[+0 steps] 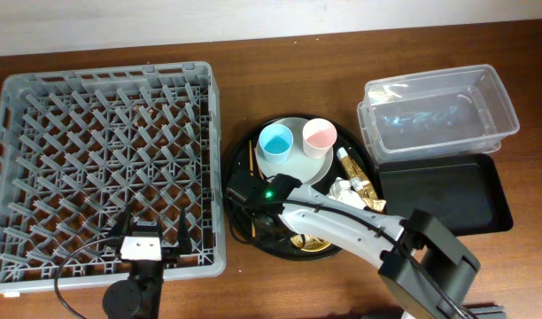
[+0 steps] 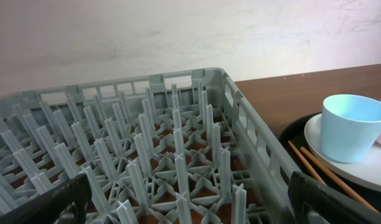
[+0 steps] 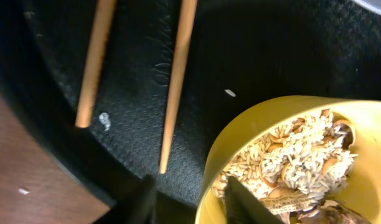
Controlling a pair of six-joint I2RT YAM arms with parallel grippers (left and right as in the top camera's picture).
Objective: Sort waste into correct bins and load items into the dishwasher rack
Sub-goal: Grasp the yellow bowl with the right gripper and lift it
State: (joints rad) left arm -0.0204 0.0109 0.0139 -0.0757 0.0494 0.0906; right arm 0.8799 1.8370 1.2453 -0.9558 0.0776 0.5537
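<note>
**Overhead view.** The rack (image 1: 107,78) takes up the left of the counter (image 1: 280,75), and the round tray (image 1: 240,155) sits just beside it. At the right, the tub (image 1: 439,106) stands directly behind the black bin (image 1: 444,195).

On the round tray we mark:
- the plate (image 1: 308,164), carrying the blue cup (image 1: 276,140) and the pink cup (image 1: 320,134), upright and side by side;
- the chopsticks (image 1: 251,159), lying along the tray's left part, next to the plate;
- the wrapper (image 1: 355,173) and the tissue (image 1: 349,193), close together at the tray's right;
- the bowl (image 1: 311,241) at the near edge, largely hidden under the right arm.

**Left gripper.** The left gripper (image 1: 155,221) hovers over the rack's near edge, jaws wide and holding nothing.

**Right wrist view.** The right gripper (image 3: 189,200) is partly spread and straddles the bowl's rim. One finger is outside, over the tray, and the other is inside, above the scraps (image 3: 302,168) that fill the bowl. We cannot tell whether either finger touches the rim. The near ends of the chopsticks lie just beside the bowl.
</note>
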